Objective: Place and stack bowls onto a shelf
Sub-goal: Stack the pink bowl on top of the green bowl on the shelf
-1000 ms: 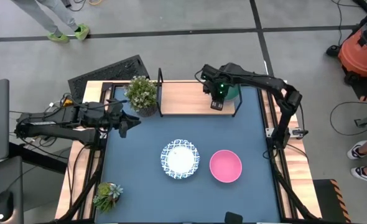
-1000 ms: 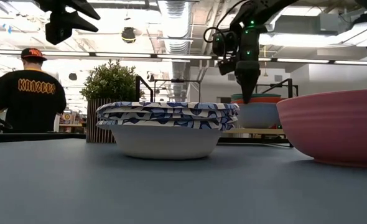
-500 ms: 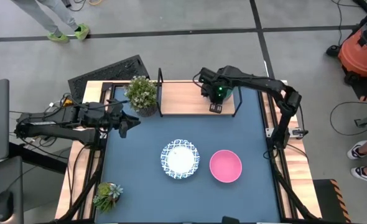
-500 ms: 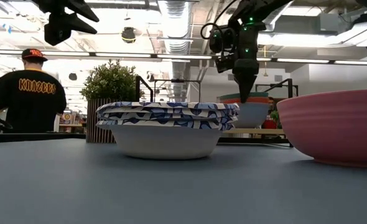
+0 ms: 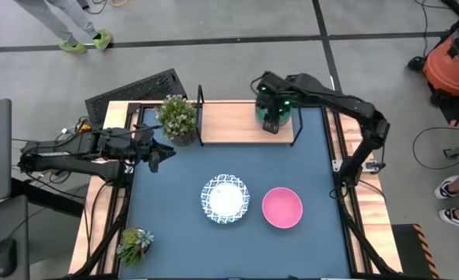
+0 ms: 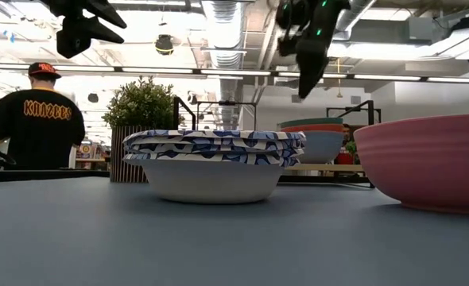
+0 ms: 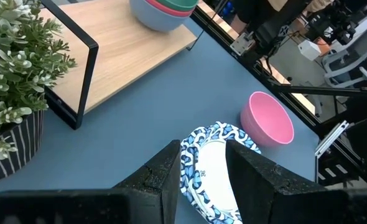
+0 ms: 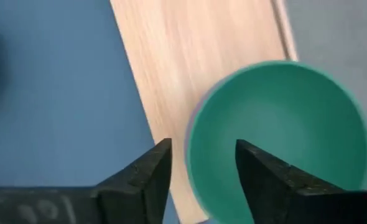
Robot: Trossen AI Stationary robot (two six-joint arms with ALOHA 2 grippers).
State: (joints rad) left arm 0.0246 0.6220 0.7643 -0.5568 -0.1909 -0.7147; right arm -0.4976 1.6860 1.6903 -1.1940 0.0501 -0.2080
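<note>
Though half-hidden, apparently stacked bowls (image 6: pixel 322 140).

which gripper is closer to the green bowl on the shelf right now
Right. The right gripper hangs open just above the green bowl on the shelf. The left gripper waits far off, beyond the potted plant.

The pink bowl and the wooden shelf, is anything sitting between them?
No. In the high view, only bare blue tabletop lies between the pink bowl and the shelf. The patterned bowl sits off to the side.
</note>
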